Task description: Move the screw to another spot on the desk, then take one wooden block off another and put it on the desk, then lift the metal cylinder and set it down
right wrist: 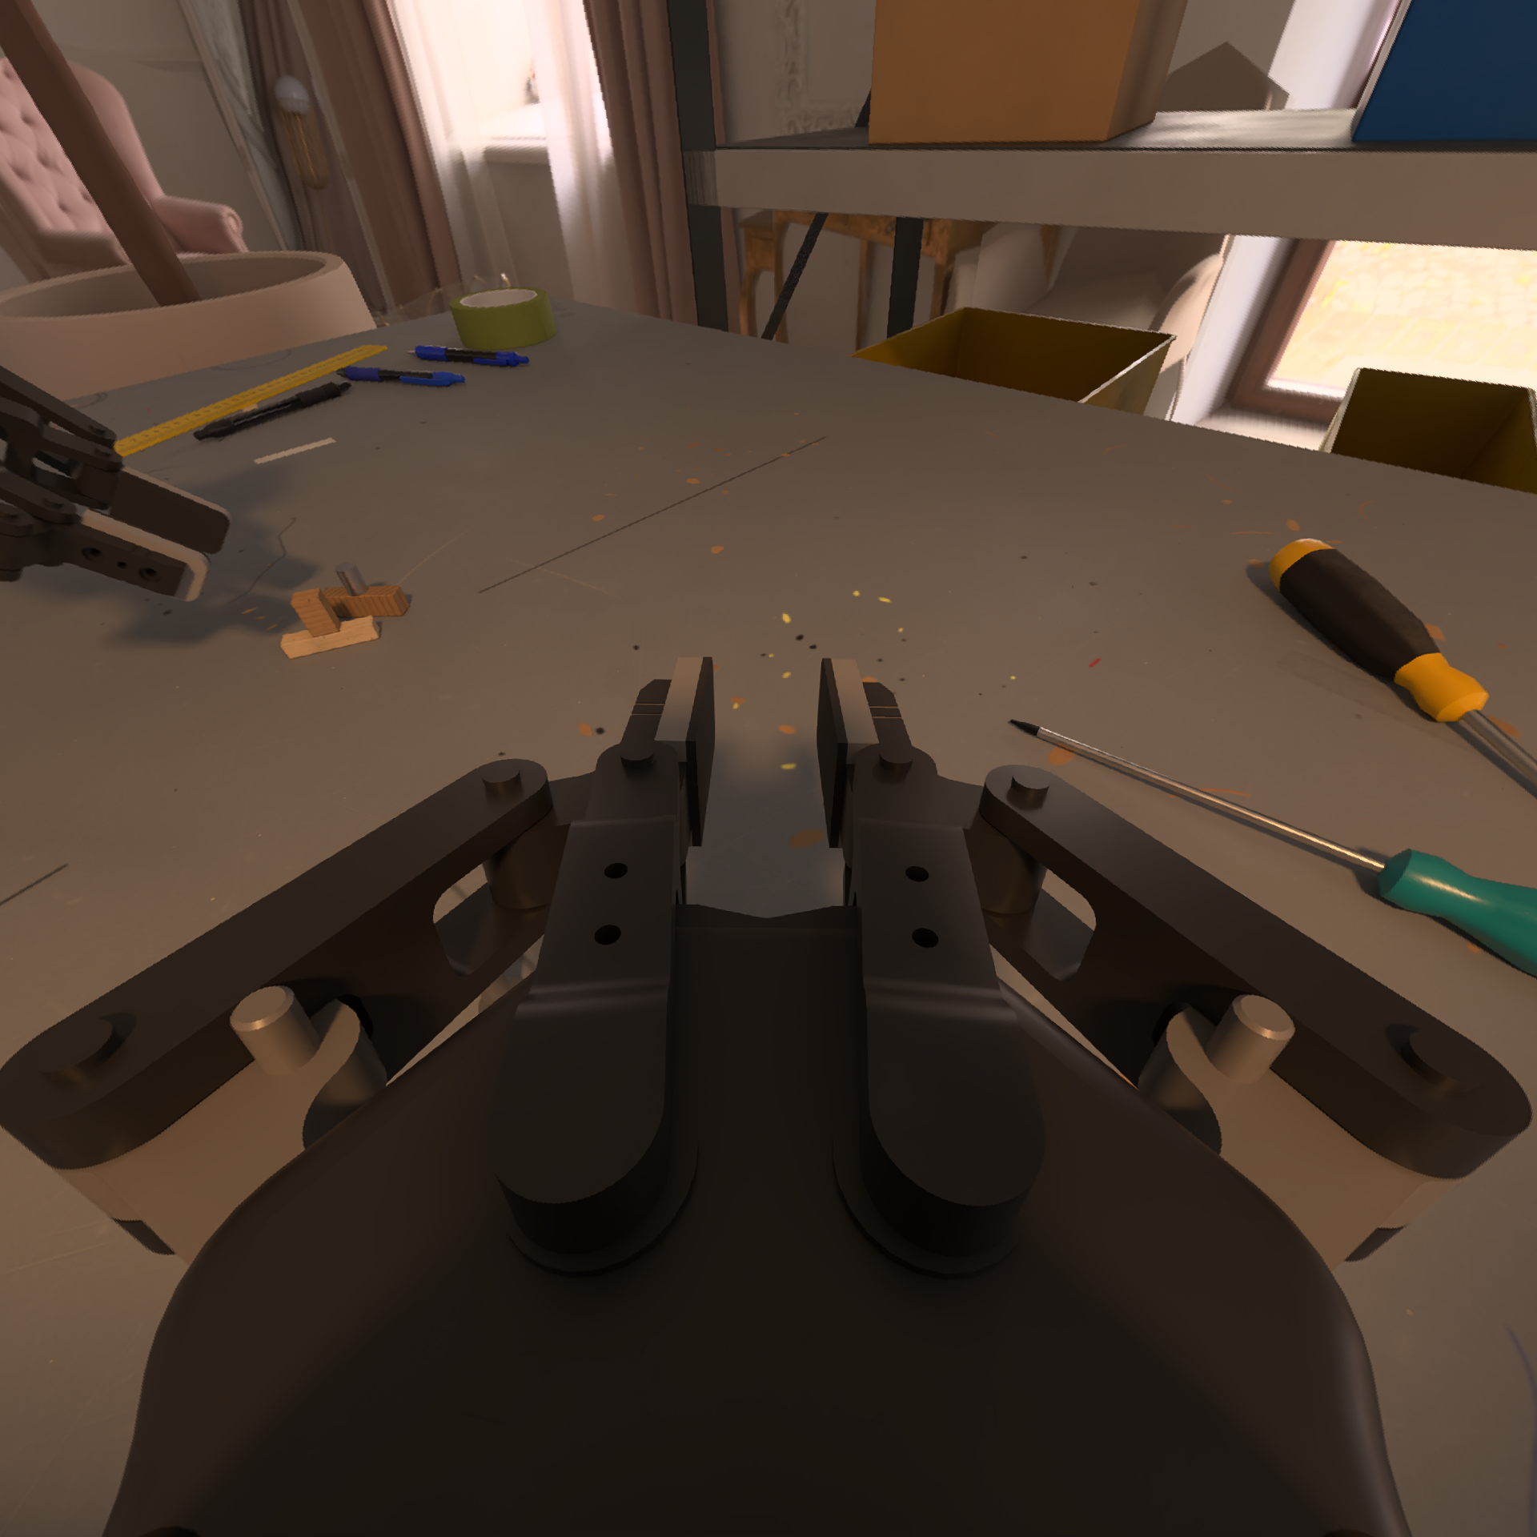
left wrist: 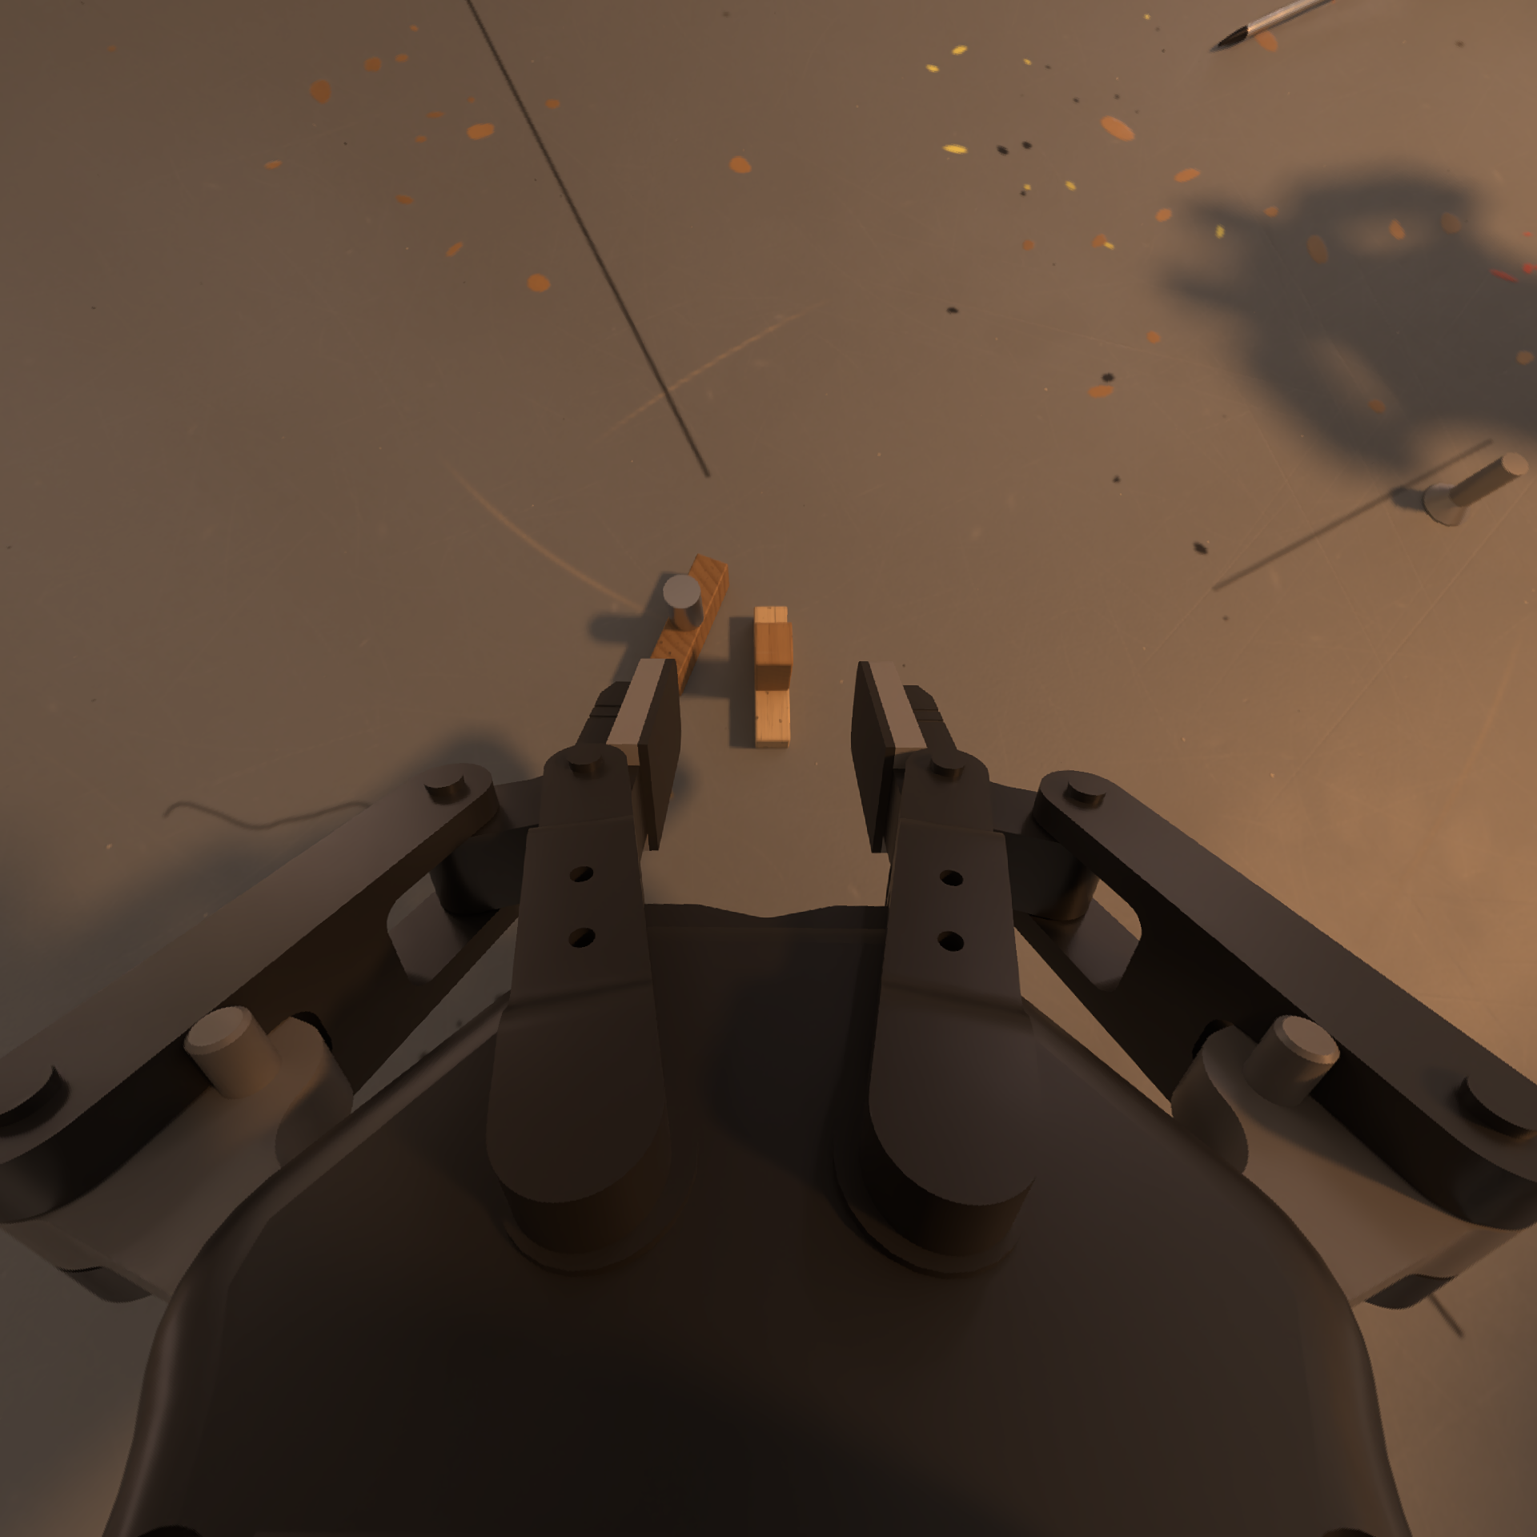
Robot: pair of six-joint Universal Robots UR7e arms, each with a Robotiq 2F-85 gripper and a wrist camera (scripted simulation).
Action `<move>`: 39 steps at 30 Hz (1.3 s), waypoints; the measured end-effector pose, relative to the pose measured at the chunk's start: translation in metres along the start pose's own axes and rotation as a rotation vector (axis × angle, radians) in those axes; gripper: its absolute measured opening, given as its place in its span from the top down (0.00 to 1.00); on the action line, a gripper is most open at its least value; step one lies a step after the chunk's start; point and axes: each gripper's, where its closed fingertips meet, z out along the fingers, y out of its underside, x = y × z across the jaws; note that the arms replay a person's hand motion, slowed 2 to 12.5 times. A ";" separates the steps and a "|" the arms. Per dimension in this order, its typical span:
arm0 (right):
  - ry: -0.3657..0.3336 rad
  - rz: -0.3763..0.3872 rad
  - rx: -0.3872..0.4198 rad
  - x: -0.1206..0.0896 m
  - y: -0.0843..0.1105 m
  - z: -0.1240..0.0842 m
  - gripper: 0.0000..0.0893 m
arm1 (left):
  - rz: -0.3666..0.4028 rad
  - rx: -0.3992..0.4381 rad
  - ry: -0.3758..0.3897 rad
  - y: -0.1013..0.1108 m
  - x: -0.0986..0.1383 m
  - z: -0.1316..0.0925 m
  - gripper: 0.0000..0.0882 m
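Note:
In the left wrist view my left gripper (left wrist: 761, 674) is open and empty. It hovers over a small wooden block (left wrist: 773, 655) that sits across a long pale block (left wrist: 772, 722). Just left of them lies a darker wooden block (left wrist: 699, 620) with an upright metal cylinder (left wrist: 682, 600) on top of it. The screw (left wrist: 1468, 491) stands on its head on the desk far right. My right gripper (right wrist: 765, 663) is open and empty above bare desk. In its view the blocks (right wrist: 333, 628), the cylinder (right wrist: 350, 576) and the left gripper (right wrist: 166, 541) are at far left.
A black-and-yellow screwdriver (right wrist: 1372, 624) and a teal-handled one (right wrist: 1464, 902) lie at the right. A green tape roll (right wrist: 503, 318), blue pens (right wrist: 470, 356) and a yellow ruler (right wrist: 249, 397) are at the back left. Yellow bins (right wrist: 1023, 349) and shelving stand behind the desk.

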 end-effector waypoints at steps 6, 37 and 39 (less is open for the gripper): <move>0.003 -0.005 0.017 0.000 -0.002 -0.002 0.74 | -0.004 -0.013 -0.006 -0.003 0.001 0.017 0.57; -0.026 -0.045 0.011 -0.009 0.000 -0.002 0.75 | 0.023 -0.052 -0.061 0.001 0.000 0.045 0.89; -0.026 -0.048 0.010 -0.009 0.000 -0.002 0.75 | 0.027 -0.049 -0.062 0.001 0.001 0.045 0.89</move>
